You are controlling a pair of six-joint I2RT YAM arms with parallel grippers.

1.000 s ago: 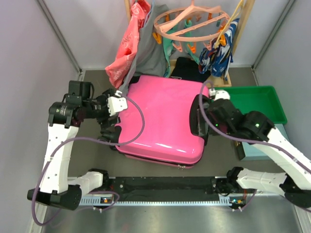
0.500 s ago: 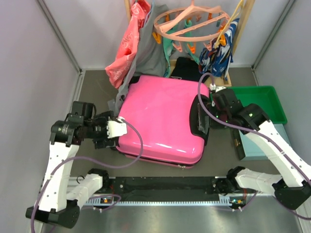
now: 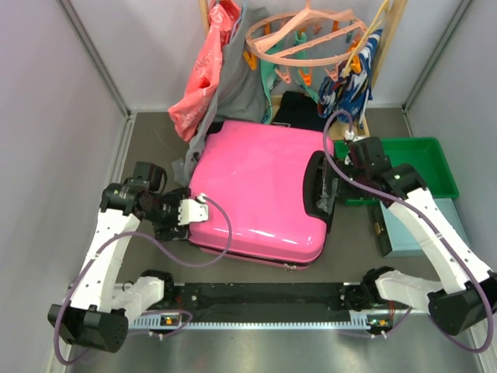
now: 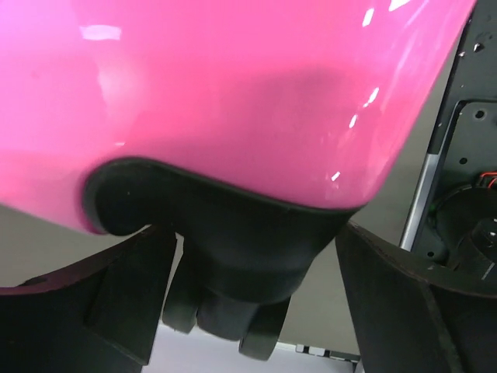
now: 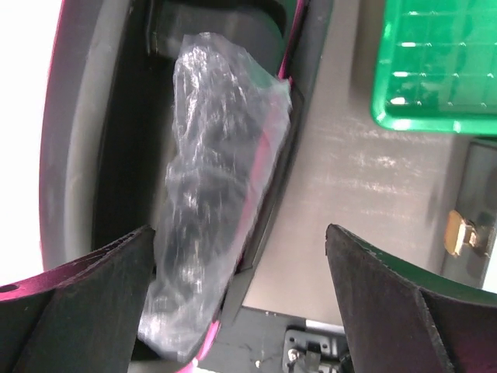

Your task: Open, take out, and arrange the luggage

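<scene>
The hot-pink luggage [image 3: 260, 190] lies flat and shut in the middle of the table, its black handle [image 3: 320, 186] on the right side. My left gripper [image 3: 192, 213] is open at the near-left corner. In the left wrist view the pink shell [image 4: 233, 78] fills the top, and my left gripper [image 4: 248, 311] straddles a black wheel [image 4: 221, 303] without closing on it. My right gripper [image 3: 339, 172] is open beside the handle. In the right wrist view the handle is wrapped in clear plastic [image 5: 213, 194], and it sits between the fingers of my right gripper [image 5: 241, 303].
A green plastic tray [image 3: 411, 159] stands right of the luggage and shows in the right wrist view [image 5: 439, 66]. A pale teal flat box [image 3: 415, 229] lies nearer. Clothes [image 3: 221, 70] and a pink hanger ring [image 3: 307, 39] hang at the back. Walls close both sides.
My left gripper has moved from the luggage's left side toward me to its near-left corner wheel. My right gripper has come down a little at the handle.
</scene>
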